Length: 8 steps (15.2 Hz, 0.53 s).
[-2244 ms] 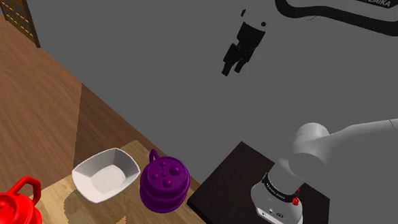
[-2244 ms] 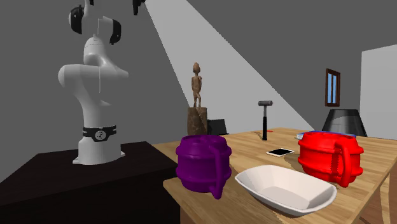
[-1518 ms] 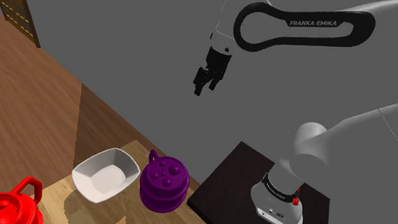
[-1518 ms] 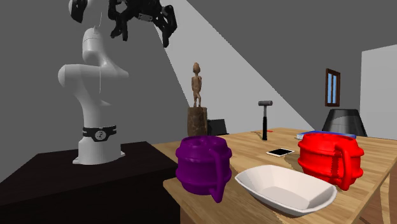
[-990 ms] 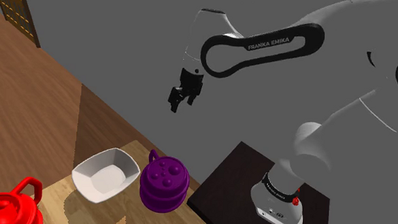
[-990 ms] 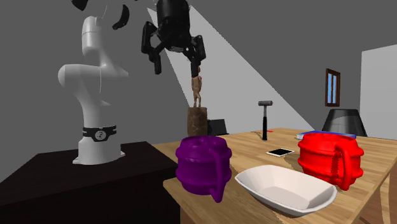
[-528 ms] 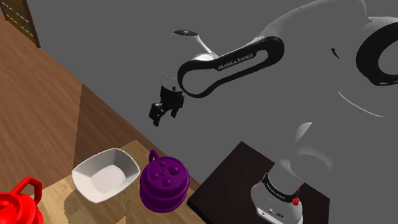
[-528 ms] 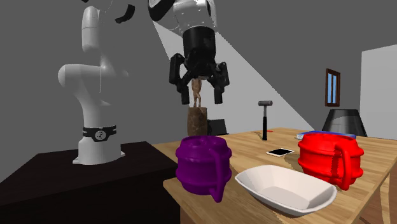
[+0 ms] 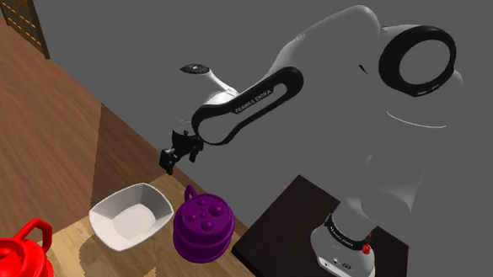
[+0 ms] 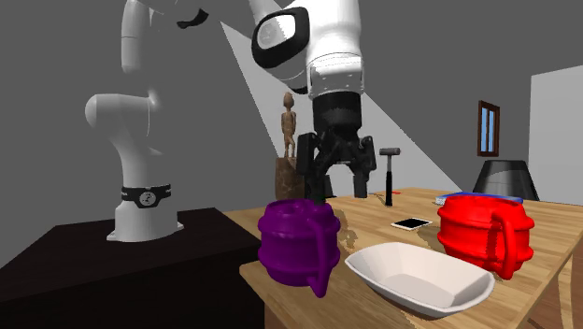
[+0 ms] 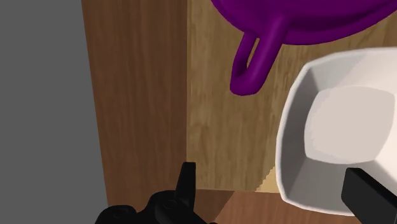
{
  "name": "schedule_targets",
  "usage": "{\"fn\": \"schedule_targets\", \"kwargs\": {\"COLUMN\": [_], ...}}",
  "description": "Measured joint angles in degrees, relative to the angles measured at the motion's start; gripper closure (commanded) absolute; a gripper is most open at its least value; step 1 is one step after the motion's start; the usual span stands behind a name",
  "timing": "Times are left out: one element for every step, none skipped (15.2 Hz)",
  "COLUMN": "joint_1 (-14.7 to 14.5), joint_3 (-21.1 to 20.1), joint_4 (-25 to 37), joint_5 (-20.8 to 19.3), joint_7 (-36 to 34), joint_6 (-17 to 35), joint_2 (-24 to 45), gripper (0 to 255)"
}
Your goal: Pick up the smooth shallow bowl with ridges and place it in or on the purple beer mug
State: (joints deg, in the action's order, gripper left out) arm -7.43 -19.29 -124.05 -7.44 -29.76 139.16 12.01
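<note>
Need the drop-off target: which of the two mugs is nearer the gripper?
The purple mug, close by the open gripper in the shoulder view. The red mug stands on the far side of the white bowl, farther off.

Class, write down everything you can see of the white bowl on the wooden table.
The white bowl is shallow and squarish, with rounded corners, sloping walls and a flat floor. Its surface looks smooth and plain, and it is empty. It sits upright on the wooden table, close beside the purple mug but clear of the mug's handle. The open gripper hangs above the table and does not touch the bowl.
</note>
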Motion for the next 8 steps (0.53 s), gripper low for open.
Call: {"fn": "schedule_targets", "kwargs": {"joint_1": [-0.69, -1.37, -2.11, -2.83, -3.84, -4.63, -5.51, -6.26], "joint_3": [0.24, 0.66, 1.04, 1.43, 1.75, 2.05, 2.55, 2.84], "joint_4": [1.65, 3.38, 5.07, 6.89, 8.84, 10.5, 12.46, 13.92], "joint_5": [-1.29, -2.68, -3.78, -4.74, -5.61, -6.29, -7.15, -7.66], "joint_7": [-1.17, -2.2, -3.15, -3.92, -4.96, -5.66, -6.39, -7.0], "joint_6": [0.62, 1.41, 1.84, 2.09, 2.08, 2.14, 2.48, 2.49], "joint_2": [2.51, 5.36, 7.82, 10.14, 12.37, 14.3, 16.8, 18.49], "gripper": [0, 0, 0, 0, 0, 0, 0, 0]}}
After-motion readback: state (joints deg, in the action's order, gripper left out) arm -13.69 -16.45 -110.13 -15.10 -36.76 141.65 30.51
